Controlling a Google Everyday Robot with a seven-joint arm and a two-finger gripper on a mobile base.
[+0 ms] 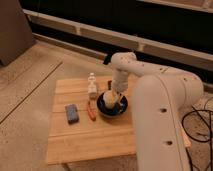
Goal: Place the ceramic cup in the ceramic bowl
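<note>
The ceramic bowl (111, 108), dark and glossy, stands on the wooden table (85, 140) right of centre. The ceramic cup (110, 98), small and cream-white, sits inside the bowl's rim, partly hidden by the gripper. My gripper (116, 95) reaches down from the white arm (150, 100) and is right at the cup, over the bowl. It is open and no longer holds the cup.
A slim white bottle (92, 86) stands just left of the bowl. An orange-red tool (90, 110) and a blue-grey sponge (72, 113) lie further left. The arm covers the table's right side. Cables (200, 120) lie on the floor at right.
</note>
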